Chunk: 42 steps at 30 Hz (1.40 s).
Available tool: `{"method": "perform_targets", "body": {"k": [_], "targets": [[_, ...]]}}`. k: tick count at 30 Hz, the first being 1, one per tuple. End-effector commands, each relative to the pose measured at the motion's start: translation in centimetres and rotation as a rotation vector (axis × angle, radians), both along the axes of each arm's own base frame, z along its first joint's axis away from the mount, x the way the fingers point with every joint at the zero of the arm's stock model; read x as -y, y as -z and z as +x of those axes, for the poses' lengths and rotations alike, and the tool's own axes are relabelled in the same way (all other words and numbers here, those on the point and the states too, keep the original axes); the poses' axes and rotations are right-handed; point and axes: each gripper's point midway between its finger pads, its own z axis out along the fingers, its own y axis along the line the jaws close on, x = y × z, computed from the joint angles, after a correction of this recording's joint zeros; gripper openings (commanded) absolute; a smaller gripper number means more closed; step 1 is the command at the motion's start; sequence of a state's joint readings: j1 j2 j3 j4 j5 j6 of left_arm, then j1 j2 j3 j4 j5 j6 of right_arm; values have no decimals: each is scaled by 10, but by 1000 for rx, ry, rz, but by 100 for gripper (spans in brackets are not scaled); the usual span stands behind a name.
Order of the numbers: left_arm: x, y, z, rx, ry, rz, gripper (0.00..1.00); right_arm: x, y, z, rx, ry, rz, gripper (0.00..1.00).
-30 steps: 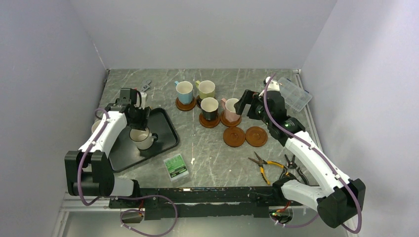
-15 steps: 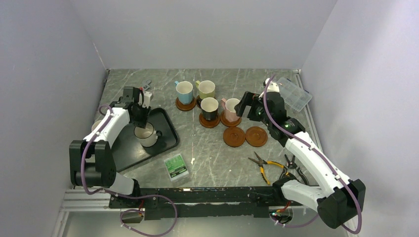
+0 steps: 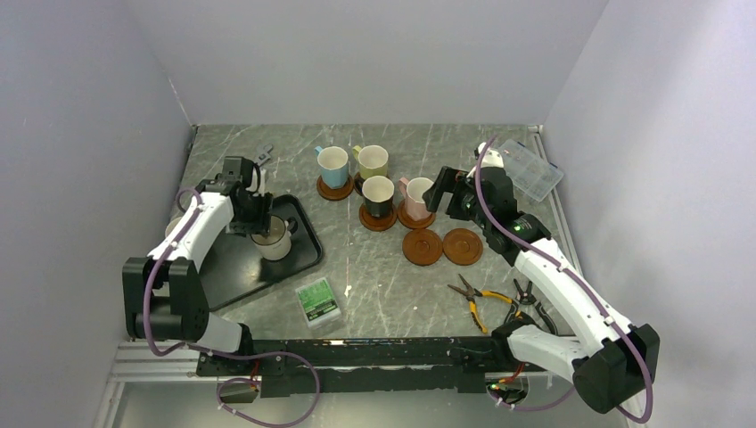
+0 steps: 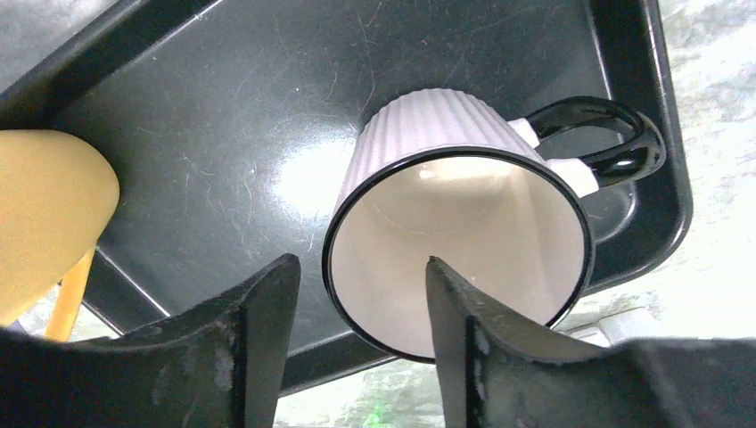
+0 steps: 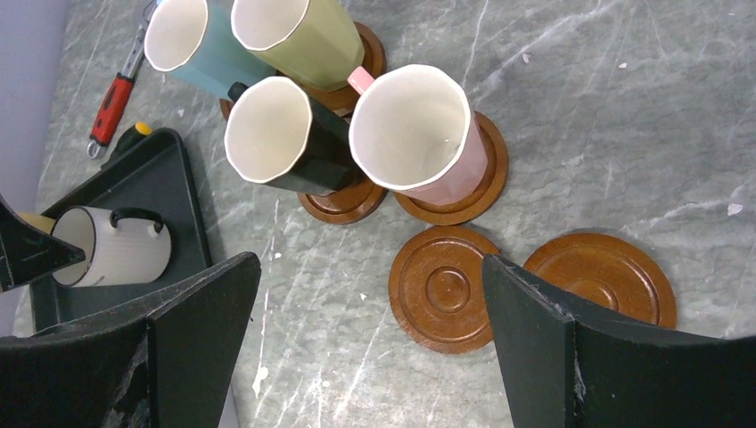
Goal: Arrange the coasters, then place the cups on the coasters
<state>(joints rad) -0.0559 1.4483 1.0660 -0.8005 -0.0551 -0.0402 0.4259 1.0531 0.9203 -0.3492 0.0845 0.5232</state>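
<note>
A white ribbed cup [image 4: 446, 178] with a black handle stands on the black tray [image 4: 223, 107]. My left gripper [image 4: 358, 263] is open and straddles the cup's near rim, one finger inside and one outside. From above, that left gripper [image 3: 257, 217] is at the white cup's rim. A yellow cup [image 4: 45, 223] sits at the tray's left. Light blue [image 5: 192, 40], olive [image 5: 294, 36], black [image 5: 276, 134] and pink [image 5: 419, 134] cups each stand on a coaster. Two bare coasters [image 5: 446, 287] [image 5: 602, 276] lie near them. My right gripper [image 5: 371, 260] hangs wide open and empty above the table.
Pliers [image 3: 477, 299] lie near the right arm's base. A clear plastic box [image 3: 530, 169] sits at the back right. A small green box [image 3: 318, 300] lies in front of the tray [image 3: 223, 272]. A red-handled tool [image 5: 111, 98] lies behind the tray.
The left gripper barely moved, narrowed, then widened again. The white cup shifted a little to the right and its handle turned. The right arm stayed put.
</note>
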Motion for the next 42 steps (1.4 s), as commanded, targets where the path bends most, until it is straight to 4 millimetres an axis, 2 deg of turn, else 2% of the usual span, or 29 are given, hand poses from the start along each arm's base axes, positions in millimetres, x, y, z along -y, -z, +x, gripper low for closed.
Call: {"method": "perform_targets", "body": {"k": [1,4,7,11,13,19,22,24,27,29,32,34,37,42], "targets": [[1,-17,11,78,-6,1,62,-6,-6,3,23,-26,23,100],[3,-19,28,102,96,13,62,-8,-6,3,22,-36,33,100],[18,-15,43,146,192,-39,60,-7,-6,2,19,-30,29,100],[20,-16,51,178,249,-28,58,-4,-8,1,23,-24,20,100],[23,-17,52,187,262,-36,52,-3,-8,0,27,-21,18,100],[28,-23,37,169,227,2,21,-2,-9,-2,24,-22,18,100],[17,-23,19,114,72,34,11,0,-10,-3,24,-16,15,100],[15,-19,1,62,-58,15,9,-1,-9,-4,22,-19,18,100],[25,-14,-22,16,-153,-64,19,-3,-7,-4,12,-25,25,100],[37,-15,-29,21,-160,-141,35,-5,-5,-4,5,-30,32,100],[40,-25,-26,76,-114,-159,55,-6,-5,-4,1,-33,36,100],[33,-31,-17,122,-70,-111,62,-6,-5,-4,0,-33,36,100],[33,-37,-2,137,33,-79,66,-6,-5,-5,1,-34,41,100],[38,-24,18,98,131,-66,61,-6,-5,-7,-4,-33,41,100]]}}
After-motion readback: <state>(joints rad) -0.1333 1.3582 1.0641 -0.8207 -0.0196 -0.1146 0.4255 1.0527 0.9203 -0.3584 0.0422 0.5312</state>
